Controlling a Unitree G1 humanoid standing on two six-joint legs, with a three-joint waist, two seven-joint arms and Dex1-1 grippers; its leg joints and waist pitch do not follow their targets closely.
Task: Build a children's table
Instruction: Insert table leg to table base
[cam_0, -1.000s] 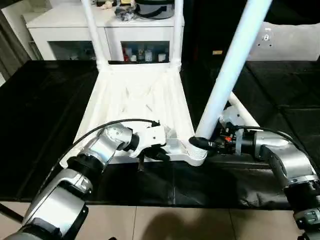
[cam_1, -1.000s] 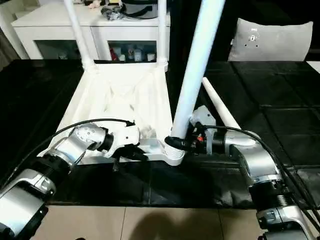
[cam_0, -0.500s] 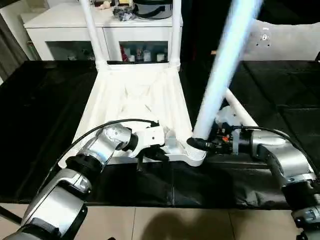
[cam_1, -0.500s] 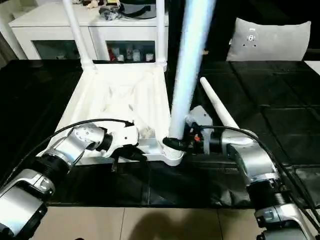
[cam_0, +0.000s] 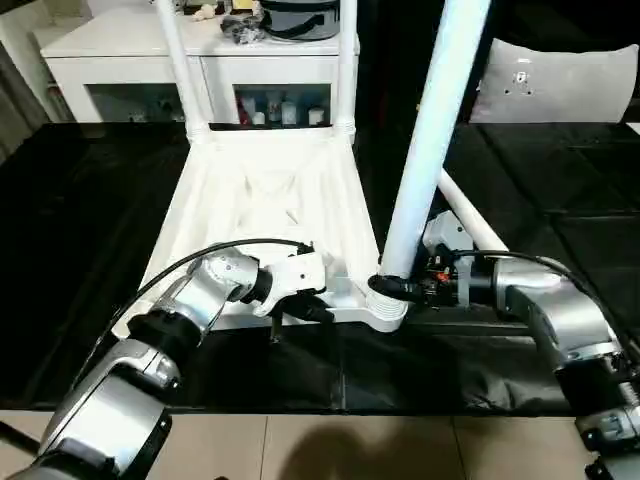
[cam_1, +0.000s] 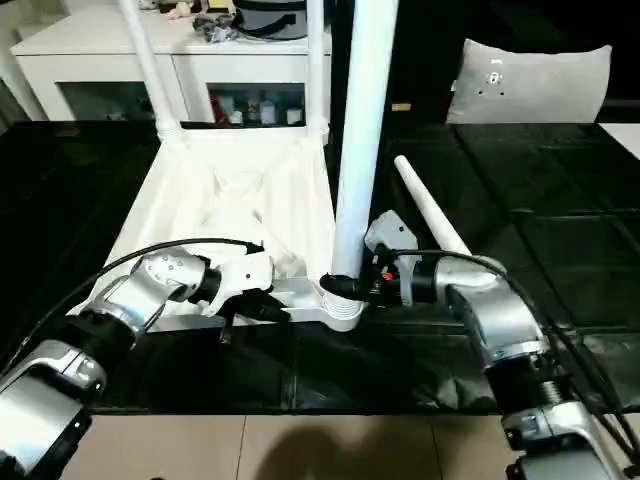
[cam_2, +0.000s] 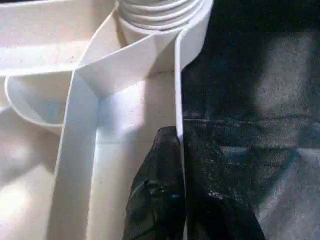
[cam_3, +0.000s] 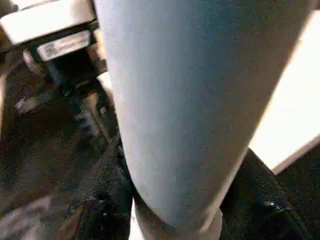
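- The leg (cam_0: 425, 150) clasped by the right tool (cam_0: 392, 288) has swung from a strong lean to nearly upright.
- Its foot has stayed at the tabletop's (cam_0: 265, 200) corner socket (cam_0: 385, 310) beside that tool.

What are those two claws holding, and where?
Right gripper grips the upright leg at its base; left gripper pinches the tabletop by its near edge rim.

Black worktop (cam_0: 80, 230), glossy, creased sheet cover. Upturned tabletop (cam_0: 270, 200) lies on it, centre, reaching from far edge toward near edge. Loose leg (cam_1: 430, 215) lies flat just right of it, angled back and to the left.
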